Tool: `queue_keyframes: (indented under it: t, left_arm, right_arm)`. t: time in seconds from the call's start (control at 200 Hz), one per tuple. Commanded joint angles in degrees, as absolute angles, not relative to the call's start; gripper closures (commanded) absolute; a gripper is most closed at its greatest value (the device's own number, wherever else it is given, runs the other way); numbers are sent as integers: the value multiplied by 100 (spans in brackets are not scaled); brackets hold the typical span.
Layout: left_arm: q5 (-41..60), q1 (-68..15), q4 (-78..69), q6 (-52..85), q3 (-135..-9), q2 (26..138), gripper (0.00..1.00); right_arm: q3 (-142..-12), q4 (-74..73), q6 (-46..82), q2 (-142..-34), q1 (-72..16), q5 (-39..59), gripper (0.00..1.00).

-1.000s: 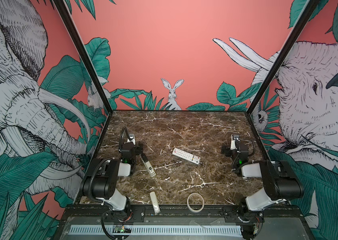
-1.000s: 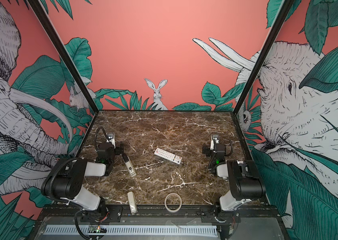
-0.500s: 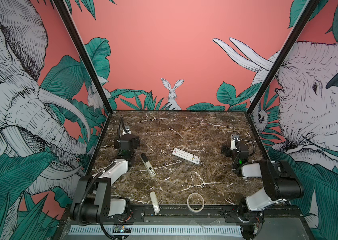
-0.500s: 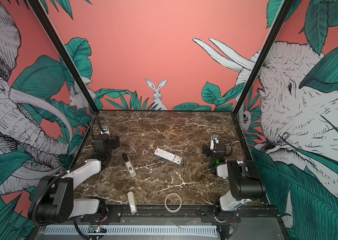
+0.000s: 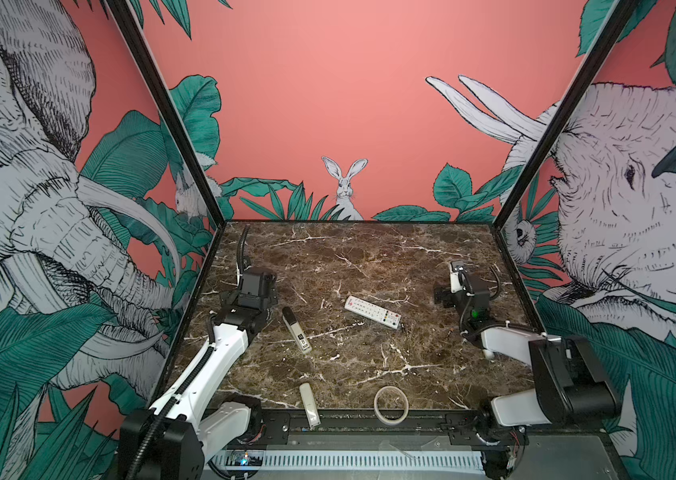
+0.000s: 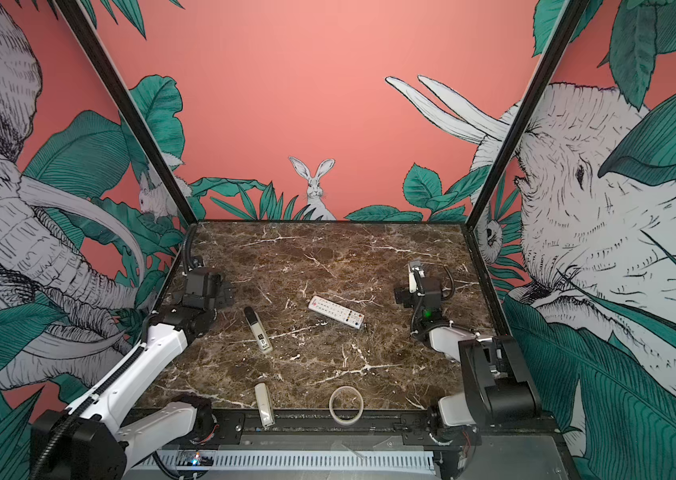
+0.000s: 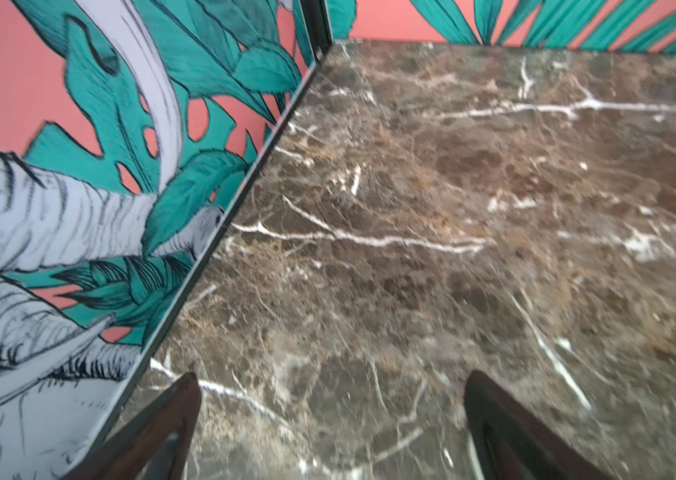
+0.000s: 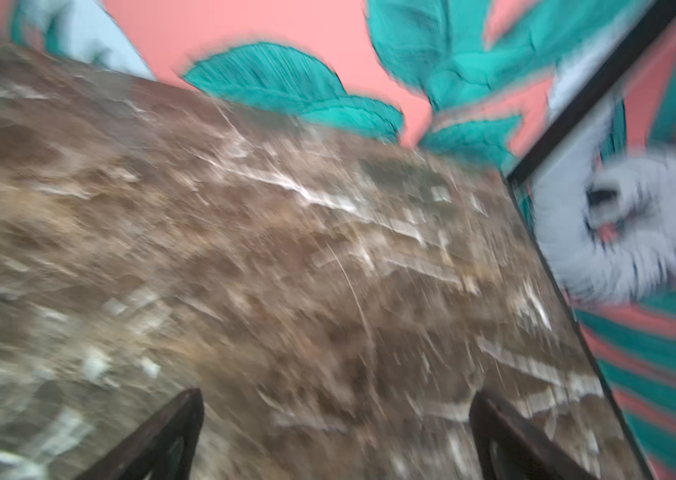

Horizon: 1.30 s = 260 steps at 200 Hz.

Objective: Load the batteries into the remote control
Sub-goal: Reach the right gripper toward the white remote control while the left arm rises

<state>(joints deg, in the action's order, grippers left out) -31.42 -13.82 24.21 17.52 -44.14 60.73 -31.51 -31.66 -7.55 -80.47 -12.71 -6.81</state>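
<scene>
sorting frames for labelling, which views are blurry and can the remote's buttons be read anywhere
Right wrist view: heavily smeared, the veins of the marble tabletop streak. Left wrist view: slightly soft, veins still legible. Both top views: sharp, evenly lit, no glare; the remote control shows button rows, print too small to read.

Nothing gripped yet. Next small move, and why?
Probably swing the right gripper toward the remote control. It and the left gripper are open and empty over the marble table. The remote control lies untouched mid-table, nearer the right gripper. I can't make out any batteries.
</scene>
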Motion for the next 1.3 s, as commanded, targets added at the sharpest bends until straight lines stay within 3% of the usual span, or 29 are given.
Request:
queue_keyframes:
  t: [0.0, 0.115, 0.43, 0.745, 1.065, 1.295]
  left_arm:
    - [-2365, -1415, 3438, 1991, -4694, 6013, 0]
    - [-1710, -1446, 3863, 2071, -4841, 6013, 0]
    - [-414, -1485, 4104, 2052, -4637, 5469, 1]
    - [7, -1485, 4134, 1872, -4616, 4999, 0]
    - [294, -1484, 4065, 1814, -4638, 4908, 0]
    - [656, -1485, 3822, 1793, -4766, 5146, 0]
  right_arm:
    - [-3649, -1805, -1088, -8026, -1817, -638, 1]
    - [-4159, -1003, -1695, -8319, -2719, -1258, 1]
    - [-5305, 861, -1367, -8887, -3106, 602, 1]
    - [-6075, 1965, -1605, -9755, -3596, 920, 1]
    - [-6768, 2784, -1605, -10463, -3735, 627, 1]
    - [-6701, 3028, -1259, -10559, -3731, -469, 1]
